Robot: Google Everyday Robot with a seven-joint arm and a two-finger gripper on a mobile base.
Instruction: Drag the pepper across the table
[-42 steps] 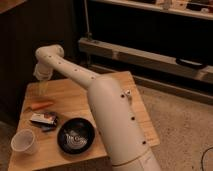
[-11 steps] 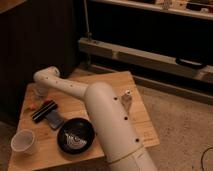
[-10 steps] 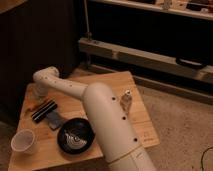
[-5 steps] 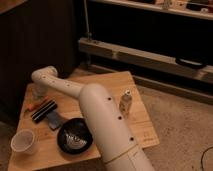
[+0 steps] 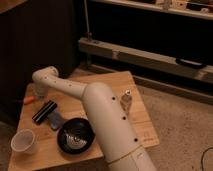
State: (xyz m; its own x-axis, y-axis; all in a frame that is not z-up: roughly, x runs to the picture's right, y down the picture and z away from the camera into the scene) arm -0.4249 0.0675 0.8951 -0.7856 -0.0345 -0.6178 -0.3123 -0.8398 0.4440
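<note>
A small orange-red pepper (image 5: 28, 100) lies at the far left edge of a light wooden desk (image 5: 110, 82), in the left middle of the frame. About four seconds ago it sat a little further right on the planks; it has since slid left toward the edge.

Just to the right of the pepper, the end effector (image 5: 39, 93) reaches down to just above the desk surface, close to the pepper. It is partly open; it cannot be told whether it has hold of anything. Four seconds ago it hung higher over the desk, with the bend of the arm raised; now that bend sits lower and the end effector is just above the desk top.

The thick white arm (image 5: 100, 110) runs from the bottom centre of the frame up and left across the desk.

Below and right of the pepper, a black box (image 5: 44, 111) lies at a slant. A small bluish object (image 5: 55, 120) touches its lower right end. Further toward the bottom, a black bowl (image 5: 75, 136) sits partly behind the arm. A white cup (image 5: 23, 141) stands at the lower left corner of the desk. On the right side of the desk, well apart from the pepper, a small bottle (image 5: 126, 100) stands upright.
</note>
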